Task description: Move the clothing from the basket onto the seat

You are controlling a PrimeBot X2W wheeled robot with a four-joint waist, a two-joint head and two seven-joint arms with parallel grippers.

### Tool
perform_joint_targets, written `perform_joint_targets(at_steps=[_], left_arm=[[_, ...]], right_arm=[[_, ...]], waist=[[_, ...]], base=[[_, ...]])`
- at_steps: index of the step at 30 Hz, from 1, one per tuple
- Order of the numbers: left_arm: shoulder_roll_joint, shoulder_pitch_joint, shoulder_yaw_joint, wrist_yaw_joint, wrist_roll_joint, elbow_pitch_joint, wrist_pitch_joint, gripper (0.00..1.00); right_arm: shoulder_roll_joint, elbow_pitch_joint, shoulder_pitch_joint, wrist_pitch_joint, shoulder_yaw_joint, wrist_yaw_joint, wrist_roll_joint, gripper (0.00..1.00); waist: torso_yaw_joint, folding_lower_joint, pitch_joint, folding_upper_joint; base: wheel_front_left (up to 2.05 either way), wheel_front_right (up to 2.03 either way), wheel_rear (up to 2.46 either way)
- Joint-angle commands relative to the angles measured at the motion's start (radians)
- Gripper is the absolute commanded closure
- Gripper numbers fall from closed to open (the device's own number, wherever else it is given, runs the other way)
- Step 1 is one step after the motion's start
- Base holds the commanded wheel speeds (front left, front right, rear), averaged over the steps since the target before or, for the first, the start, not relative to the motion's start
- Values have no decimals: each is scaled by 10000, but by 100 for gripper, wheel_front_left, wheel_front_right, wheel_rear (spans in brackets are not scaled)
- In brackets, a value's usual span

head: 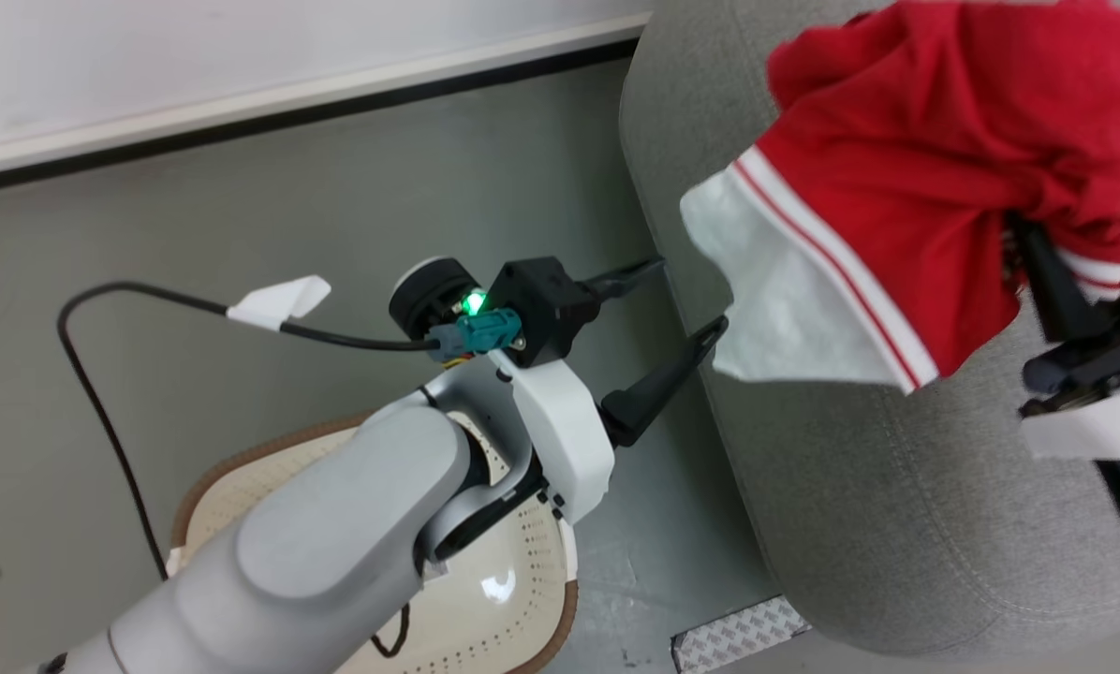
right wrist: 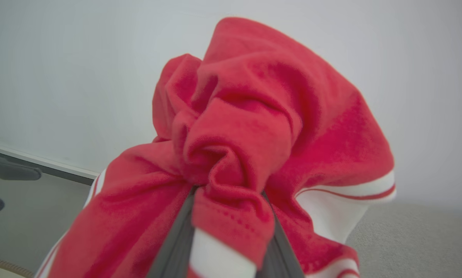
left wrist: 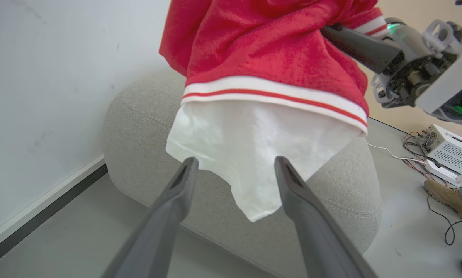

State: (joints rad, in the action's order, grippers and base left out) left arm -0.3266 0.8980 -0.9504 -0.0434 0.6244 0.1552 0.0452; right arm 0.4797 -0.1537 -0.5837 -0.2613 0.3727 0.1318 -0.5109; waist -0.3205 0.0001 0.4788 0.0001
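Note:
The clothing (head: pixel 906 178), bright red with a white panel and striped trim, hangs bunched above the seat (head: pixel 850 487), a large light grey sofa. My right gripper (head: pixel 1028 239) is shut on a gathered fold of it; in the right wrist view the fabric (right wrist: pixel 235 139) bulges up between the fingers (right wrist: pixel 177 239). My left gripper (head: pixel 689 296) stands open beside the sofa's edge, apart from the cloth. In the left wrist view its gripper (left wrist: pixel 235 160) points at the dangling white panel (left wrist: pixel 254 154). The basket (head: pixel 523 599) sits on the floor under my left arm, partly hidden.
A black cable with a white tag (head: pixel 279 300) loops over the floor left of the basket. The wall and dark baseboard (head: pixel 288 112) run behind. A white electronics box (left wrist: pixel 451 150), wires and a person's shoe (left wrist: pixel 447 195) lie beyond the sofa.

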Motion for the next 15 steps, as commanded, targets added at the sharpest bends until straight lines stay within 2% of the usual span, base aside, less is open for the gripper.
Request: perform_joint_targets(at_steps=[1, 15], left_arm=[[2, 140, 6, -31, -144, 24, 34, 0], [54, 749, -66, -52, -359, 40, 72, 0]], right_arm=[[101, -11, -216, -57, -123, -22, -86, 100], [774, -999, -1974, -50, -1476, -22, -197, 100]], waist=[[63, -1, 166, -1], [576, -1, 1256, -1]], base=[[0, 0, 0], [0, 0, 0]])
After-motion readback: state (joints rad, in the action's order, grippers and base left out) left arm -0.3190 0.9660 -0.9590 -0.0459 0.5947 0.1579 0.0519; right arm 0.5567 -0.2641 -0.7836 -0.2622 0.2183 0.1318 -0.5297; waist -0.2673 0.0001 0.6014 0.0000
